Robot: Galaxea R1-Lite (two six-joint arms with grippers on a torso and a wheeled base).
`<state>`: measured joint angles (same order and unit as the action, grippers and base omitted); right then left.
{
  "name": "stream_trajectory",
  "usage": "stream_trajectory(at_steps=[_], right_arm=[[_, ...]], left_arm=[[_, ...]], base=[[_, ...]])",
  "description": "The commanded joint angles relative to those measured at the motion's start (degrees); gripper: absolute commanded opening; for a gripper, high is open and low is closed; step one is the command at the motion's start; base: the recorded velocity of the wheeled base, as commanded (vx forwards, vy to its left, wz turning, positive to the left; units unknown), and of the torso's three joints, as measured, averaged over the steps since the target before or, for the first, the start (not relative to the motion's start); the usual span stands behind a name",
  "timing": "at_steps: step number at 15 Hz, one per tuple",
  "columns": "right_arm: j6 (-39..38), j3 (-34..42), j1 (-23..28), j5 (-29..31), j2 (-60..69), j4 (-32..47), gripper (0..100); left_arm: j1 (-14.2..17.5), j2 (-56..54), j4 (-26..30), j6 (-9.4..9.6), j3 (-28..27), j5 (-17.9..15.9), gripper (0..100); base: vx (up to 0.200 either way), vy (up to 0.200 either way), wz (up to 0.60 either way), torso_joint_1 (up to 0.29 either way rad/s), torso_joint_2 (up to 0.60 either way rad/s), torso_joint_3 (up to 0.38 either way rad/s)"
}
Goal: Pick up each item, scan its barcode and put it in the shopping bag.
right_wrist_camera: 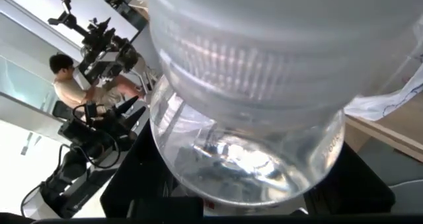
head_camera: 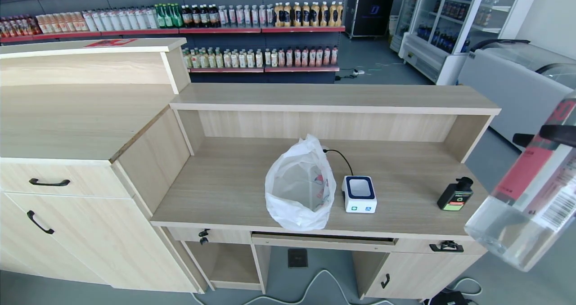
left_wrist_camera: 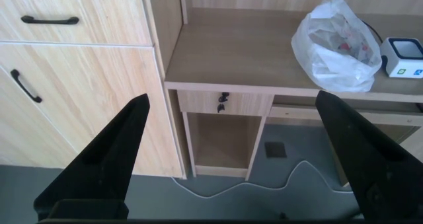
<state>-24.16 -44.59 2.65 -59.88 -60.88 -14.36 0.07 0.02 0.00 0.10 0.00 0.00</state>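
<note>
Right fingers [right_wrist_camera: 360, 187] clamp a clear plastic bottle [head_camera: 526, 197] at near right; left fingers [left_wrist_camera: 99, 164] spread apart, near-left of the shopping bag [head_camera: 299, 192].

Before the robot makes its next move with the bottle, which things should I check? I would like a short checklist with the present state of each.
1. Hold on the bottle, clear of the counter: ok.
2. The barcode visible on the label: ok; turned toward the scanner: cannot tell.
3. The bottle above the scanner: not ok, it is well off to the scanner's right.
4. Window of the scanner uncovered: ok.
5. Mouth of the bag open: ok.
6. The left gripper open and empty: ok.
</note>
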Motion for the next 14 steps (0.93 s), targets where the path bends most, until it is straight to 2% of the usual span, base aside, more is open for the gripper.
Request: stream_trajectory(at_steps=[1, 8, 12, 14], right_arm=[[0.17, 2.76, -1.41, -0.06, 3.31, 0.03, 0], [0.34, 4.52, -2.38, 0.82, 8.23, 1.97, 0], [1.13, 4.25, -7.04, 13.56, 5.68, 2.06, 0], [1.05, 3.81, -9.33, 16.02, 4.81, 1.97, 0]], left_arm=[[0.01, -0.02, 0.0, -0.01, 0.0, 0.0, 100], [0.01, -0.02, 0.0, -0.01, 0.0, 0.0, 100], [0.01, -0.02, 0.0, -0.01, 0.0, 0.0, 100], [0.01, -0.02, 0.0, -0.01, 0.0, 0.0, 100]], base=[[0.0, 0.0, 0.0, 0.0, 0.0, 0.0], [0.0, 0.0, 0.0, 0.0, 0.0, 0.0], [0.0, 0.0, 0.0, 0.0, 0.0, 0.0], [0.0, 0.0, 0.0, 0.0, 0.0, 0.0]])
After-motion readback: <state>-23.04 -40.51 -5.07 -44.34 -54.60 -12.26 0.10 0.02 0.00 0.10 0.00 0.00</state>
